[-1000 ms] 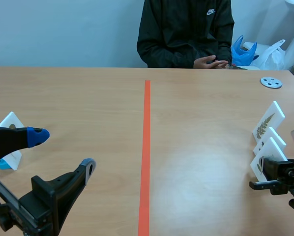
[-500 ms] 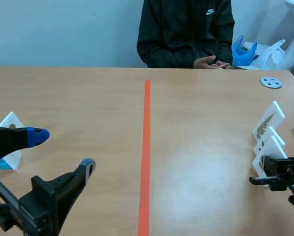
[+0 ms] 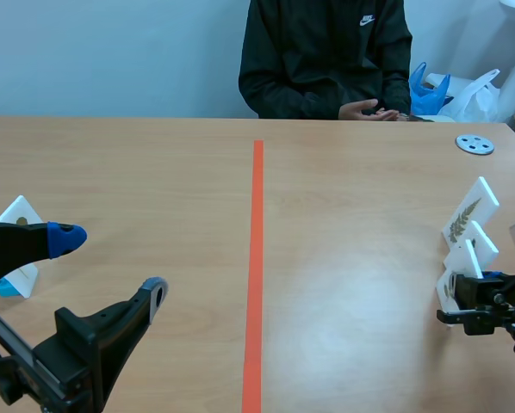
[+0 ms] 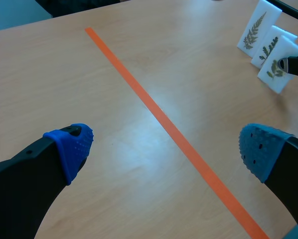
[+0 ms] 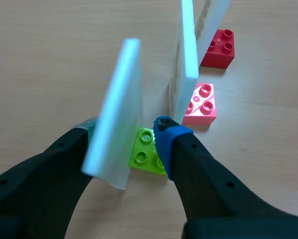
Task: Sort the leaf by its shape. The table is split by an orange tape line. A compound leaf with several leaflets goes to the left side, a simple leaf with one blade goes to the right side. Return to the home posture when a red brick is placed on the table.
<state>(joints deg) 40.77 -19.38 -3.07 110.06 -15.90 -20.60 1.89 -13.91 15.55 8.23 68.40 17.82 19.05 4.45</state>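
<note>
The white card with a small green leaf (image 4: 276,68), standing on a lime-green toy brick (image 5: 145,154), is on the right side of the orange tape line (image 3: 255,275), near the right edge of the wooden table (image 3: 154,172); it sits inside the right gripper (image 5: 124,142) and leans over, but the pictures do not let me tell if the gripper already clamps it or only surrounds it. Just behind it stands a second white card with a fern-like leaf (image 4: 271,45) on a pink toy brick (image 5: 201,104), crowding that side of the gripper, and behind that is a third white fern card (image 4: 253,27) with a red toy brick (image 5: 219,48) at its foot. The left gripper (image 4: 166,149) hangs over the left half of the table, its blue pads (image 4: 72,144) wide apart and holding nothing. Beside it a further white card (image 3: 21,215) stands on a light blue base (image 3: 6,288). A grey round disc (image 3: 474,144) lies at the far right. A person in a black jacket (image 3: 326,52) sits across the table, hands (image 3: 369,109) at its edge, with blue and white plastic bags (image 3: 451,95) next to them
</note>
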